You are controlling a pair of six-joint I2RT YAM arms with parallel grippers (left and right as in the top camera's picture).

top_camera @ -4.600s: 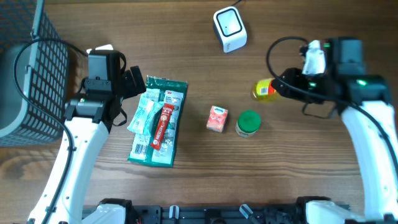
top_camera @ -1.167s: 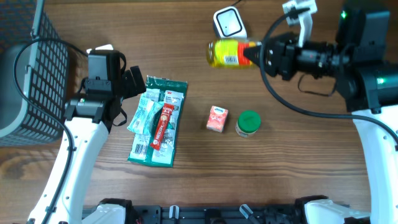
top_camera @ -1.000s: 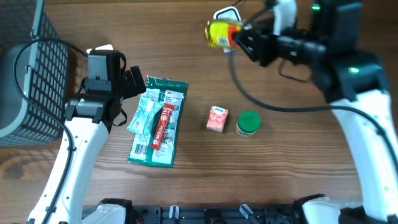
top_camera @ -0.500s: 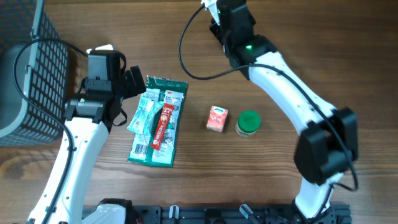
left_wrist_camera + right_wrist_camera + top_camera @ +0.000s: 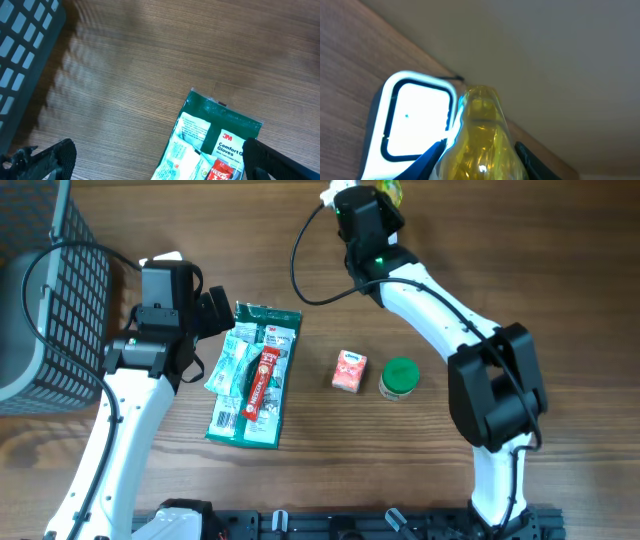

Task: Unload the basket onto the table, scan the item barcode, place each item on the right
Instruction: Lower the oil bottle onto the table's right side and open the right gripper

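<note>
Right claw: pinching the yellow bottle on both sides.
Yellow bottle: up in the air at the far edge of the table, right by the white scanner.
Left claw: spread wide, above the green packet.
Middle of table: pink box beside a green lid.

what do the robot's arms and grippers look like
The left arm and right arm: white rounded shells, black joints and black wrist blocks. A black cable loops beside each wrist. A green light glows on the right arm. Fingers are black.
</note>
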